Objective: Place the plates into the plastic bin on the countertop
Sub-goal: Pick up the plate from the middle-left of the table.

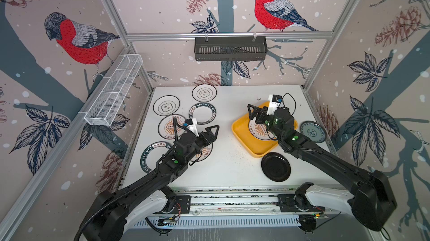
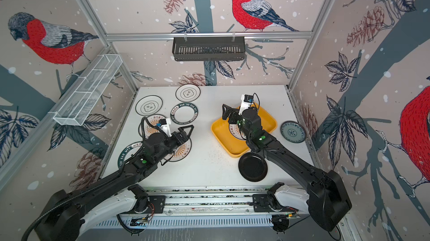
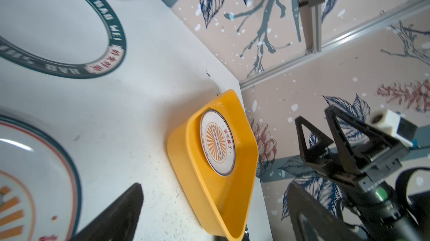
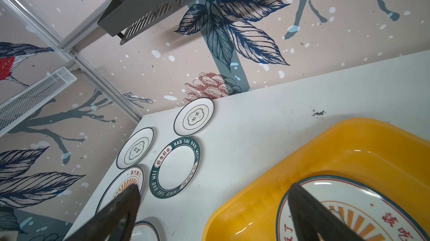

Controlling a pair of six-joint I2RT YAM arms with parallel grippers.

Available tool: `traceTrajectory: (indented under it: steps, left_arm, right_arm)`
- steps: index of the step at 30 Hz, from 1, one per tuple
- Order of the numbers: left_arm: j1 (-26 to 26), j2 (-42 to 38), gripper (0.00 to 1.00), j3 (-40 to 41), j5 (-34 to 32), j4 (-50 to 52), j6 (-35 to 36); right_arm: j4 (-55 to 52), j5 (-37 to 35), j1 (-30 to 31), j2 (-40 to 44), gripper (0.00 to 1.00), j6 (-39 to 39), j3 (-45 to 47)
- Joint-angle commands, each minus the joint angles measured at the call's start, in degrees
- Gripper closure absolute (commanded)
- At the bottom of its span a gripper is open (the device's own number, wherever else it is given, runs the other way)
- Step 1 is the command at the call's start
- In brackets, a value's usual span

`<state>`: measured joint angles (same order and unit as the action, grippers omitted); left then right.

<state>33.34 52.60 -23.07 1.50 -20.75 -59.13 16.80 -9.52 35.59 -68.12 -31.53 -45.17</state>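
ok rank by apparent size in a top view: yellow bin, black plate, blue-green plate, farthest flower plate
1. yellow bin
2. black plate
3. blue-green plate and farthest flower plate: nearly alike, unequal distance, unranked

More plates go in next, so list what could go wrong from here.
1. One sunburst plate already lies in the plastic bin; the next could land on it and chip.
2. Other plates lie flat on the countertop; the open left pincer may push one, not lift it.
3. The black plate sits by the bin's corner near the right arm; a low sweep could knock it.
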Motion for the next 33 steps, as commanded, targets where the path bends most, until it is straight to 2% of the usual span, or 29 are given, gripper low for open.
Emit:
traceTrajectory:
  steps: [1,4,6,11,18,22,27,33]
  left_arm:
    - [-3.9,-4.4,0.04,-1.5,2.8,13.2,1.5]
    - [-7.3,-7.7,0.04,-4.6,2.6,25.1,4.6]
    - [-9.5,-8.9,0.04,-5.2,4.5,28.9,6.0]
    - [-11.7,-8.4,0.04,-3.5,5.0,31.8,4.0]
    - [-15.9,-7.2,0.04,-3.8,8.6,37.1,5.5]
    - [-22.0,-8.2,0.04,-4.7,9.5,44.5,9.1]
    - [-29.9,-8.3,0.06,-2.1,14.2,44.3,11.6]
    - [-31.8,-6.7,0.07,0.9,16.3,40.9,11.6]
  right_arm:
    - [2.8,0.2,1.7,-0.9,0.0,1.4,-0.5]
    - [4.7,0.6,3.5,-2.2,0.0,2.2,-0.5]
    - [6.4,2.4,4.3,-3.3,0.0,2.0,-0.4]
    - [10.3,6.6,7.1,-7.0,0.0,2.0,-0.8]
    - [12.8,12.5,9.5,-11.9,0.0,2.4,-2.8]
    - [13.3,13.1,9.9,-12.8,0.0,2.7,-3.0]
    - [12.9,12.9,9.8,-13.2,0.0,3.3,-3.3]
    - [12.9,14.0,9.1,-14.1,0.0,0.9,-4.4]
